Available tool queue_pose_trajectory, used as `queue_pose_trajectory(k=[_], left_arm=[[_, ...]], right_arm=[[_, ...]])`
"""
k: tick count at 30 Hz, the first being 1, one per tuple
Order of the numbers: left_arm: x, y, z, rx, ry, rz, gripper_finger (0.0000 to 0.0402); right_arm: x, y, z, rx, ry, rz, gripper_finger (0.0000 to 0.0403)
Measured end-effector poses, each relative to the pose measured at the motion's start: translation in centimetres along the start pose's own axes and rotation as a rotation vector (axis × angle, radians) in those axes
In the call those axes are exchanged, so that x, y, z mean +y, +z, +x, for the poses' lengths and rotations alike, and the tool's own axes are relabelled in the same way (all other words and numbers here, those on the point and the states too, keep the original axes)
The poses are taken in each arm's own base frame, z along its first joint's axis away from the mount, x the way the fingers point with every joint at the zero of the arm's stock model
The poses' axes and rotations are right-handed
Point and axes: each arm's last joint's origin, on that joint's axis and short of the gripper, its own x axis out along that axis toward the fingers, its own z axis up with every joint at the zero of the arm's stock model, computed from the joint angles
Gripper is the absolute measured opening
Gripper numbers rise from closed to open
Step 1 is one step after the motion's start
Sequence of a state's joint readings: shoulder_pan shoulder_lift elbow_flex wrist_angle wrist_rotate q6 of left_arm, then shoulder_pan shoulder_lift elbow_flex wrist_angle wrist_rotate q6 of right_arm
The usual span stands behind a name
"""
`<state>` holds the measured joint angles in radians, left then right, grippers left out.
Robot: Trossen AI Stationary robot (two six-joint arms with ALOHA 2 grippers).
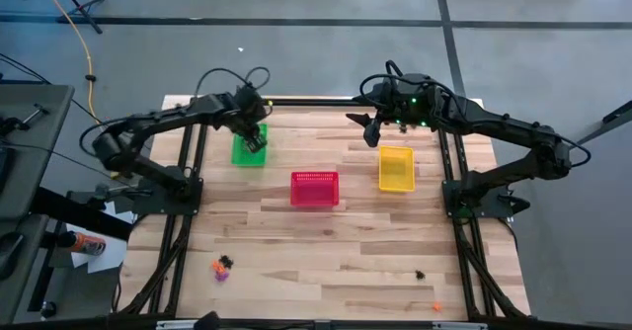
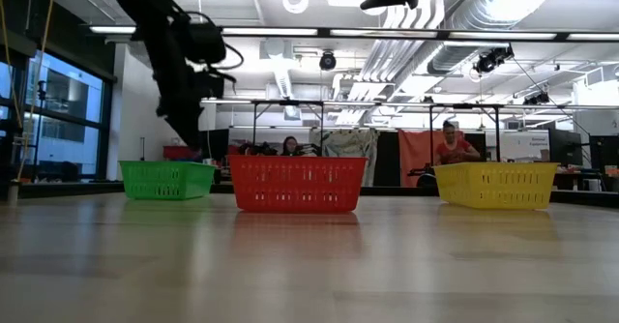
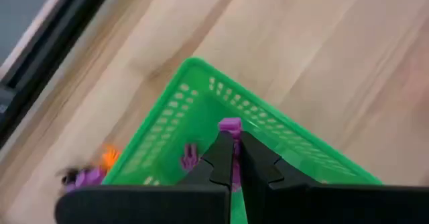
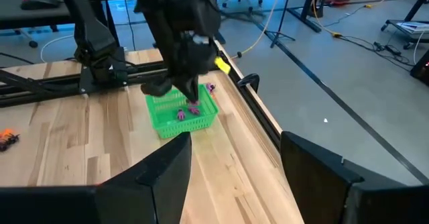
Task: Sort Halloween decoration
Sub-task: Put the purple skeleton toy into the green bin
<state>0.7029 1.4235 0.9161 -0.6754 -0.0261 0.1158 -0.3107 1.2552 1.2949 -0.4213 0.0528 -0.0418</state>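
My left gripper (image 1: 256, 140) hangs over the green basket (image 1: 249, 150) at the table's far left, shut on a purple trinket (image 3: 230, 125). More purple trinkets (image 4: 181, 115) lie on the basket's floor. My right gripper (image 1: 373, 130) is open and holds nothing, raised off the table beside the far left corner of the yellow basket (image 1: 396, 168). The red basket (image 1: 314, 188) stands between the two. Loose trinkets lie near the near edge: an orange, purple and black cluster (image 1: 222, 267), a black one (image 1: 420, 274) and an orange one (image 1: 435, 307). My left gripper pinches the purple trinket (image 3: 231, 126) between its two fingertips (image 3: 218, 158), coming from above and pointing down into the green basket (image 3: 201, 110). The trinket is lifted clear of the basket floor; purple shows in the narrow gap between the fingers.
One purple trinket (image 4: 210, 87) lies on the table outside the green basket, by the far edge. The wide middle and near part of the table (image 1: 326, 251) is bare wood. Dark frame rails run along the left and right edges. People sit in the room beyond the table.
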Motion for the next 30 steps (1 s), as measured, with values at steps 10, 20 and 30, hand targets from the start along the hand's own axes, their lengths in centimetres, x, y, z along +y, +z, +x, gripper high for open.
queue_pose_trajectory(k=[10, 20, 30], left_arm=[[0.0, -0.2, 3.9, 0.146, -0.022, 0.098, 0.0], [-0.1, -0.2, 5.9, 0.189, -0.034, 0.17, 0.0], [0.0, -0.1, 4.9, 0.159, -0.03, 0.211, 0.0051]], right_arm=[[0.0, 0.0, 0.0, 0.001, 0.0, 0.0, 0.0222], [0.0, 0.0, 0.0, 0.002, -0.001, 0.034, 0.0222], [0.0, 0.0, 0.0, 0.002, 0.0, 0.037, 0.0222]])
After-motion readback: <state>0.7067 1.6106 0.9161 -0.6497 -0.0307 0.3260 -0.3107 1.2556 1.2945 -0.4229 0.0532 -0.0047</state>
